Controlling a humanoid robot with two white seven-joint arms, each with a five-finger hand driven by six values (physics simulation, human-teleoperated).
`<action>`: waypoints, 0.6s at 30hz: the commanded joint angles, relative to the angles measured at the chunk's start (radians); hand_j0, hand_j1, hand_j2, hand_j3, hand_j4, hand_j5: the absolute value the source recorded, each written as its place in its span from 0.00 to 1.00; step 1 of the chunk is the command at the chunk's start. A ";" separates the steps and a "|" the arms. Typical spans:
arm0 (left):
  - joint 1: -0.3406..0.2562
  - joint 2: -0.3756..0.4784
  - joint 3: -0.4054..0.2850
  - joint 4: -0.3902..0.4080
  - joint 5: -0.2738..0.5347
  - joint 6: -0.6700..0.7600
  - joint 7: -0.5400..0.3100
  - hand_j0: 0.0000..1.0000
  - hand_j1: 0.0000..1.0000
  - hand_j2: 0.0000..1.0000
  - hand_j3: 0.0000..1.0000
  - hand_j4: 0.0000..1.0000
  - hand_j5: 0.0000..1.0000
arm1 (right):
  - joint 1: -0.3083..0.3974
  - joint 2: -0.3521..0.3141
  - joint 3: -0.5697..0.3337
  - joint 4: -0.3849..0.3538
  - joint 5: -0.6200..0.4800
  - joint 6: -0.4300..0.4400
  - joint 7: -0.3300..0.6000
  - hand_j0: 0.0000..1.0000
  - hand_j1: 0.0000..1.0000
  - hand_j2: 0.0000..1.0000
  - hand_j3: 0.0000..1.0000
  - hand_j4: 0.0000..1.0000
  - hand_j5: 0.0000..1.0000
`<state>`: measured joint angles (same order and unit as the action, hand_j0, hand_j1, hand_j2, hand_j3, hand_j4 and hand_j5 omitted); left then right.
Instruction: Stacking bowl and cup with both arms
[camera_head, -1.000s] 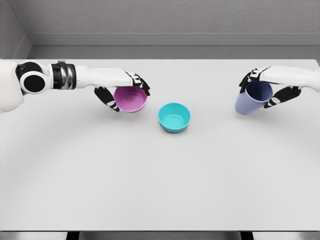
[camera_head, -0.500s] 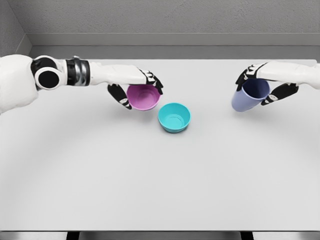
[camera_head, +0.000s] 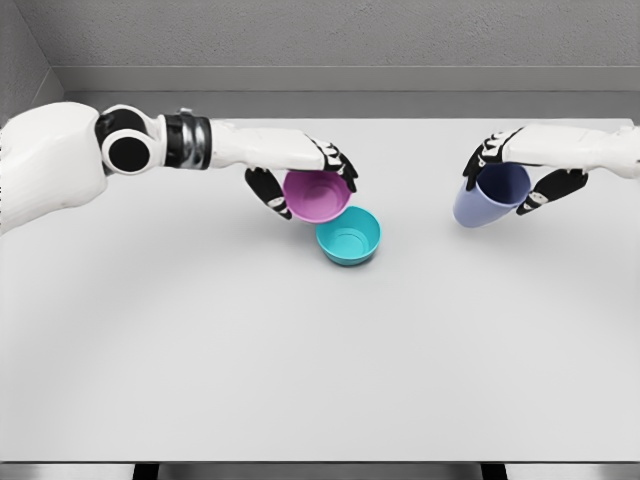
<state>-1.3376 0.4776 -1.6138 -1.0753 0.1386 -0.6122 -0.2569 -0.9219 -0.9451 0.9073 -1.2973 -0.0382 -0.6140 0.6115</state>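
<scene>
Stacking step underway: left hand (camera_head: 305, 180) clamped on pink bowl (camera_head: 317, 196), overlapping teal bowl (camera_head: 349, 236) rim on counter (camera_head: 300, 350). Right hand (camera_head: 520, 170) grips blue cup (camera_head: 489, 196), well apart. Next: centre pink bowl, lower, release.

Pink-purple bowl (camera_head: 317, 195), teal bowl (camera_head: 349, 236), pale lavender cup (camera_head: 490, 195) with navy interior, white arms with black-fingered hands, light grey table (camera_head: 320, 350).
</scene>
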 joint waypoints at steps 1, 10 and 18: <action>0.000 -0.011 0.002 0.000 0.006 0.001 0.001 0.76 0.76 0.76 0.76 0.76 0.76 | 0.000 -0.001 0.002 0.000 -0.008 0.003 -0.001 0.55 0.55 0.55 0.55 0.55 0.55; -0.002 -0.027 0.003 -0.003 0.006 0.001 0.001 0.76 0.76 0.76 0.76 0.76 0.76 | -0.006 -0.014 0.002 -0.019 -0.008 0.003 -0.001 0.55 0.55 0.55 0.55 0.55 0.55; -0.003 -0.045 0.002 -0.003 0.006 0.001 0.001 0.76 0.76 0.76 0.76 0.76 0.76 | -0.029 -0.014 0.036 -0.033 -0.006 0.003 -0.001 0.55 0.55 0.55 0.55 0.55 0.55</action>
<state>-1.3407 0.4373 -1.6140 -1.0784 0.1373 -0.6123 -0.2569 -0.9526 -0.9575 0.9306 -1.3267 -0.0382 -0.6136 0.6112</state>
